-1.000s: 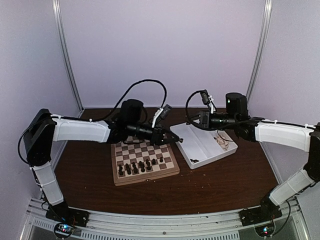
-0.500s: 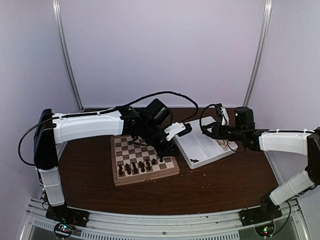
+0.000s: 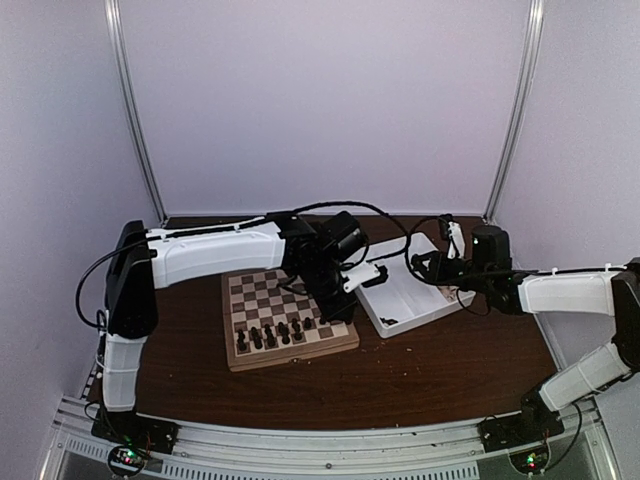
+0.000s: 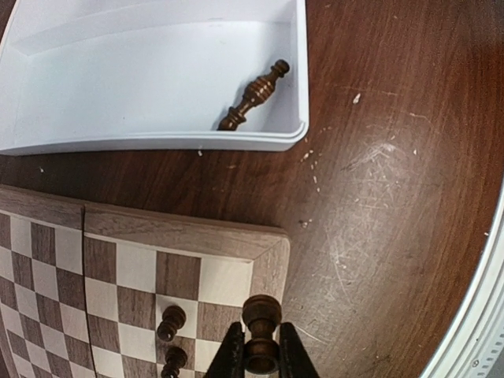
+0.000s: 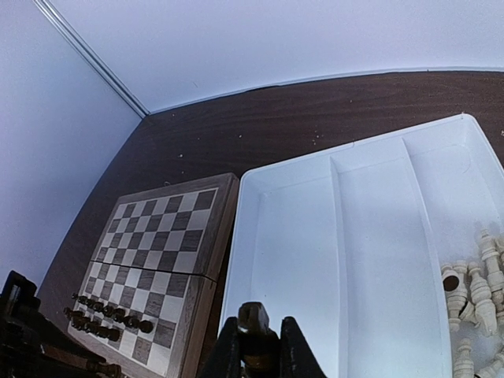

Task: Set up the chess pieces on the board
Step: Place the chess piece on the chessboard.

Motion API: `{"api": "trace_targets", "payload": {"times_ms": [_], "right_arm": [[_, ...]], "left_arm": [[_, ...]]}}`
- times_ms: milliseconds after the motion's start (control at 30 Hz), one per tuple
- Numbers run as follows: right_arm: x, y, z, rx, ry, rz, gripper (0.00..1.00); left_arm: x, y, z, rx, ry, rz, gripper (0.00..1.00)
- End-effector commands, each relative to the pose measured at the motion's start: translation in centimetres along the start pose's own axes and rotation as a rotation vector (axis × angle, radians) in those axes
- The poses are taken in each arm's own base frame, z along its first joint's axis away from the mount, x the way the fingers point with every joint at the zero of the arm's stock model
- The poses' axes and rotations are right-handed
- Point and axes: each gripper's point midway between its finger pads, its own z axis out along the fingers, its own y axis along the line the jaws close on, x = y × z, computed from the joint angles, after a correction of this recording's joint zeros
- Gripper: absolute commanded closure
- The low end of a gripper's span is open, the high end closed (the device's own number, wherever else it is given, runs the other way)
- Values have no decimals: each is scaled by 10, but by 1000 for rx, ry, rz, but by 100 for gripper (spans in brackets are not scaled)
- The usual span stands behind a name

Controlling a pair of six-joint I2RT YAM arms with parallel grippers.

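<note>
Pinching: left claw (image 4: 261,358) clamped on a dark piece (image 4: 261,315) over the board (image 4: 260,240) corner, 6 o'clock in its view | right claw (image 5: 253,353) nipping a second piece (image 5: 253,319) above the tray (image 5: 339,260) | feel: probably light, hard, slick turned wood that tips easily, so hold the waist under the head

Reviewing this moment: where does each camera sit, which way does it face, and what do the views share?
Top external: high behind the bases, facing down at the table; left arm over the board, right arm at the white tray.
Left wrist: looks down past its jaws, shut on a dark piece, at the board's corner and tray.
Right wrist: looks across the tray toward the board; jaws shut on a piece.
Shared: all three show board and tray.
</note>
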Motion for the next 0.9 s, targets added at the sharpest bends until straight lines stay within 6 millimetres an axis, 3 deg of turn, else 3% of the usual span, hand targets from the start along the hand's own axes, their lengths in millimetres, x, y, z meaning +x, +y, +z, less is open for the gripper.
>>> {"api": "trace_targets", "payload": {"times_ms": [0, 433, 867], "right_arm": [[-11, -3, -2, 17, -55, -21, 89], [-10, -4, -2, 22, -49, -26, 88], [-8, -4, 0, 18, -42, -23, 88]], "left_arm": [[4, 5, 12, -30, 44, 13, 89], [14, 15, 40, -64, 118, 20, 92], [25, 23, 45, -110, 175, 21, 89]]}}
